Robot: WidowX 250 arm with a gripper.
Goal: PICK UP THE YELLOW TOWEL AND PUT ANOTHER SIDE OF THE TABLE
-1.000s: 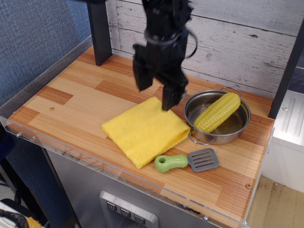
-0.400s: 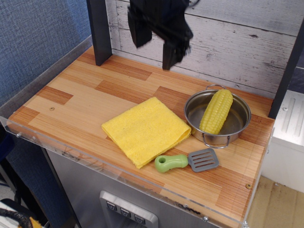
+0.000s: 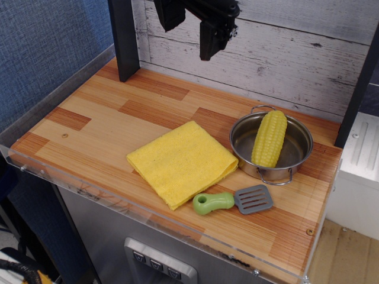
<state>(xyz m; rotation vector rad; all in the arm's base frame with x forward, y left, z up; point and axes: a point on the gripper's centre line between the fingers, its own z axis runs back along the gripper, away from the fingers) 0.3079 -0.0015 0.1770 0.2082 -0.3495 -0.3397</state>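
**Hand high and empty, yellow towel flat on the desk**

Up at the top edge, the black hand (image 3: 188,23) hangs against the whitewashed plank wall, well above everything. Its two dark fingers (image 3: 210,44) stand apart with open air between them: released, carrying nothing.

Down below, the yellow towel (image 3: 181,161) lies on the desk (image 3: 95,121), near the front edge and about midway across. It's a soft, folded cloth, roughly square, turned so one corner points to the front; the fold shows as a rounded double edge on its right side. The weave looks fine and matte.

Just beside its right corner sits a shiny steel pot (image 3: 296,158), round, shallow, with thin wire loop handles. A knobbly yellow corn cob (image 3: 269,138) rests inside, leaning against the rim.

In front of the pot, touching neither pot nor towel so far as I can tell, lies a small spatula (image 3: 233,201): chunky glossy green handle, grey slotted blade, flat on the wood.

The desk itself is striped in light and reddish-brown wood-look planks, with a clear plastic strip along its front lip. A dark upright post (image 3: 124,38) stands at the back left.
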